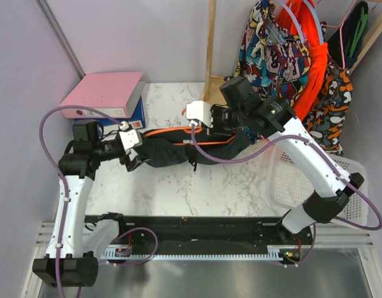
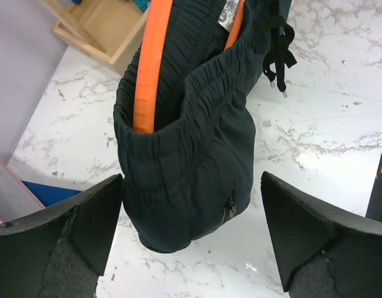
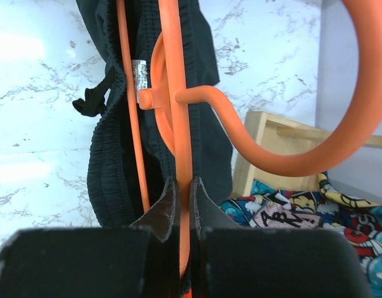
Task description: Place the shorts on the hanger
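Observation:
The black shorts hang stretched along the orange hanger above the marble table. My right gripper is shut on the hanger's orange bar, just below its curled hook. The shorts' waistband and drawstring hang to the left of that bar. My left gripper is open, its fingers on either side of the shorts' bunched end without touching it. The hanger's orange arm runs inside the waistband there. The drawstring dangles at the top.
A pink box on a blue one stands at the back left. A wooden stand rises at the back. Colourful comic-print and orange garments hang at the back right. A white basket sits at the right.

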Tool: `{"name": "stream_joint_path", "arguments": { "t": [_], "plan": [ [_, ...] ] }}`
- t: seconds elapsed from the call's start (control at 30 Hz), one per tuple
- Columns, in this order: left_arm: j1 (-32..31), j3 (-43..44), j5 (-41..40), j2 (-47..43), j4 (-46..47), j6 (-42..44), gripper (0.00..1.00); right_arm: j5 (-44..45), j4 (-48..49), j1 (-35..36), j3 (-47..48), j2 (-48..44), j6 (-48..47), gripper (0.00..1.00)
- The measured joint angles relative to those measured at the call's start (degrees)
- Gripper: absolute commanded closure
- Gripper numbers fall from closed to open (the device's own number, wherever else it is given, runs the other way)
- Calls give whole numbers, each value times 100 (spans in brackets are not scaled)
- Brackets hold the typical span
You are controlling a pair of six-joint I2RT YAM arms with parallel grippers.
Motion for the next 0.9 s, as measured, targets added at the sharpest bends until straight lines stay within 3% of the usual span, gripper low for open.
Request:
{"name": "stream_joint_path", "arguments": {
  "t": [0.27, 0.37, 0.5, 0.53, 0.67, 0.8, 0.9],
  "plan": [
    [0, 979, -13, -4, 339, -765, 1, 315, -645, -122, 1158, 140, 188, 100],
    [0, 1366, -2, 0, 754, -1084, 5, 413, -828, -162, 1478, 195, 476, 100],
    [-92, 1725, 46, 105, 1335, -1373, 22, 457, -1045, -168, 1399, 195, 1073, 100],
    [-188, 1792, 46, 157, 1425, -1386, 33, 455, -1093, -168, 1351, 195, 1226, 100],
    [-1032, 1895, -245, 389, 1644, -1231, 46, 459, -1213, -168, 1283, 245, 1853, 100],
    [-2448, 1886, -1027, 616, 1665, -734, 45, 461, -1217, -168, 1316, 295, 2271, 100],
    [-3117, 1886, -1578, 782, 1685, -356, 42, 463, -1239, -168, 1327, 297, 2463, 100]
  ]
}}
